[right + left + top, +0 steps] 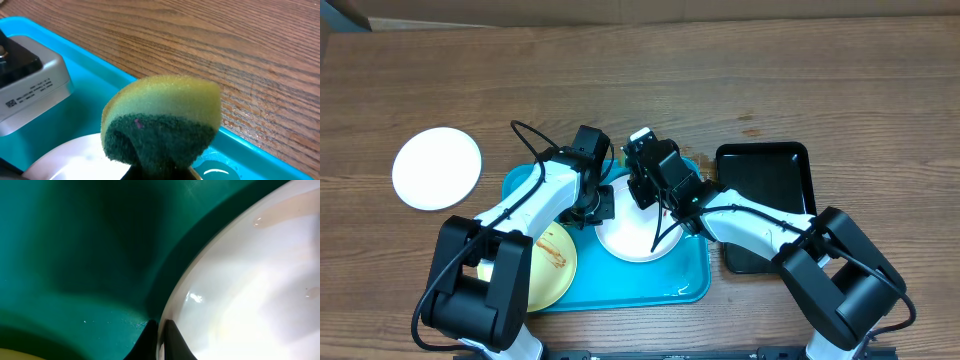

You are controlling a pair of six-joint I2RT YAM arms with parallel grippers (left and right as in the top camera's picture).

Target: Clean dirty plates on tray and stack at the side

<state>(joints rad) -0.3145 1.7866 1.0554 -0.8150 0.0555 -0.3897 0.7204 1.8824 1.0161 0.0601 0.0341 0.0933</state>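
On the tray (688, 282), left hand (159, 331) pinches the white plate (638, 242) rim — right hand (644, 188), clutching the sponge (162, 125), should scrub flat, evenly.

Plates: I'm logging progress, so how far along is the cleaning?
Done: one clean white plate sits off the tray. In hand: left claw pinches the second white plate, right claw holds a sponge over it. Left: the sauce-smeared yellow-green plate.
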